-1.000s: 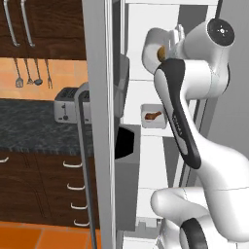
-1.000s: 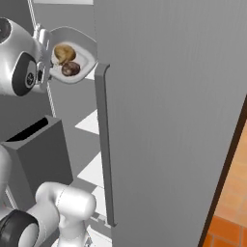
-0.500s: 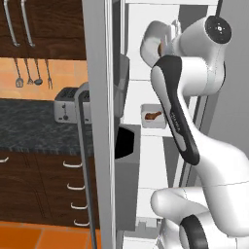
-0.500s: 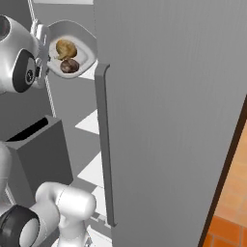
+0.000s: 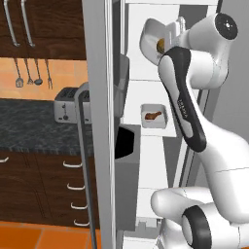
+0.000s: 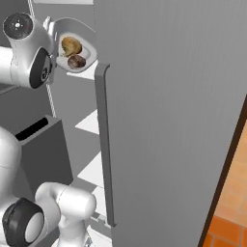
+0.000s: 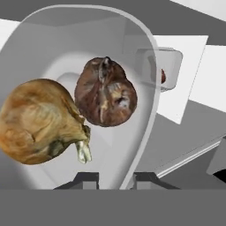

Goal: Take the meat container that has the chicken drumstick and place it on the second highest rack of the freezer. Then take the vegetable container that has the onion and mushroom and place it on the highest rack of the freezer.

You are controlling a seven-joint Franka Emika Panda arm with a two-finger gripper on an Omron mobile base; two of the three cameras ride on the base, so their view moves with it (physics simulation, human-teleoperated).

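The freezer [image 5: 146,73] stands open, its grey door [image 6: 169,120] swung out left. High inside, the gripper [image 7: 115,178] pinches the near rim of the vegetable container [image 6: 84,60], apparently just above the highest rack [image 5: 138,73], holding onion [image 7: 39,121] and mushroom [image 7: 106,92]. Below, the meat container [image 5: 154,115] with the chicken drumstick [image 5: 152,115] sits on the second highest rack [image 5: 131,121].

It's a kitchen, for sure. A big grey freezer [image 5: 99,97] stands open w/ white shelves [image 5: 146,73] inside and a long bar handle [image 6: 103,144] on its door. Next to it there's dark wood cabinets [image 5: 44,19] up top and drawers [image 5: 48,189] w/ little white handles below. A toaster [image 5: 65,104] sits on a dark speckled counter [image 5: 29,133]. Spoons etc. [image 5: 34,73] hang on the orange wall. Orange floor tiles [image 6: 226,217] too. Food sits in a white tray [image 5: 153,115] on one shelf.
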